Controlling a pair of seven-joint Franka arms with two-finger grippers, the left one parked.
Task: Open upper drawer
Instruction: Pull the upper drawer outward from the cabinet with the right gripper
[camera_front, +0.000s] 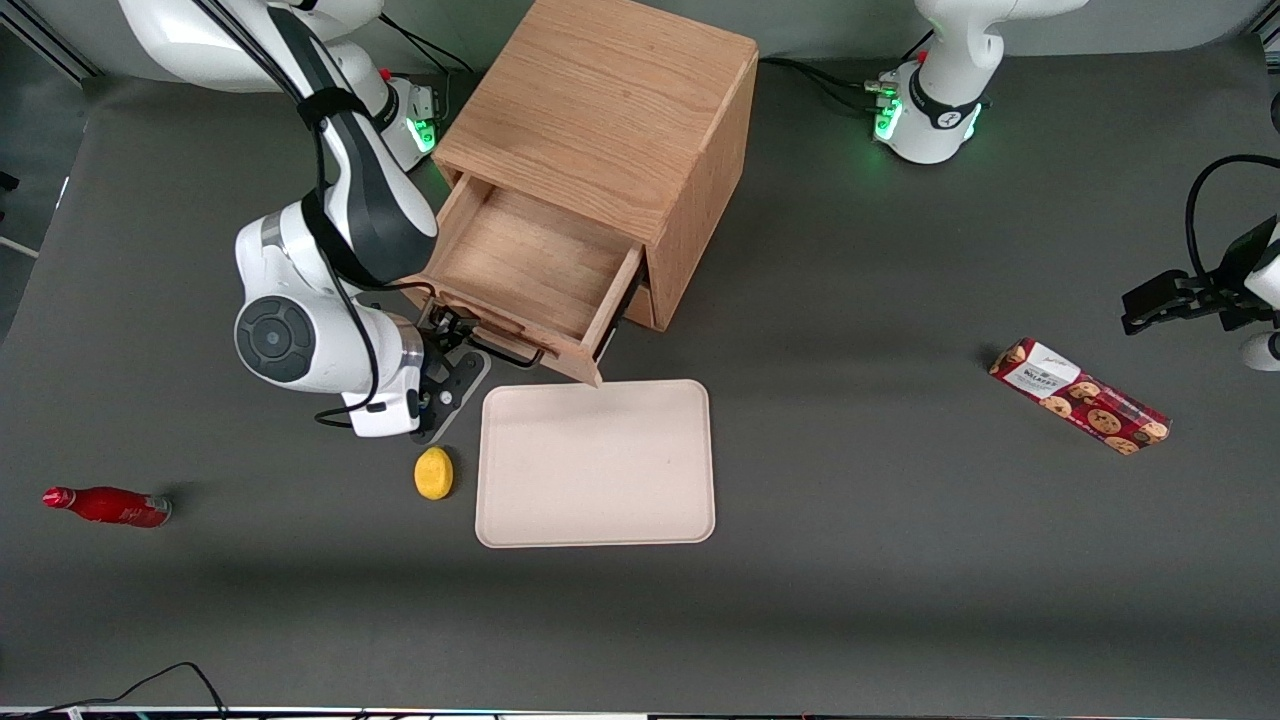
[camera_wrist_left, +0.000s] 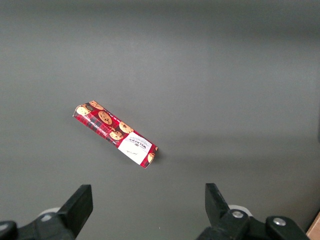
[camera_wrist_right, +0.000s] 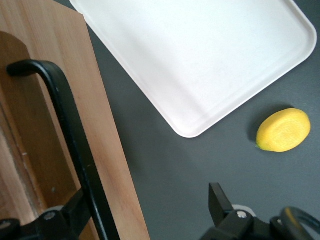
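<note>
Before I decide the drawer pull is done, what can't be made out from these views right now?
- Lower drawer: hidden in the front view under the pulled-out upper drawer.
- Gripper at the black handle: in the front view the arm's wrist covers most of it; in the right wrist view the picture edge cuts off the fingers' bases.
- Cabinet interior past the drawer opening: covered by the cabinet top.
- Red bottle label: too small to read.

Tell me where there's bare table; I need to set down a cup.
Free: the broad stretch between the tray and the cookie box, plus the strip nearest the camera. Crowded: around the upper drawer, where the gripper, open, straddles its handle, with the lemon close by.
</note>
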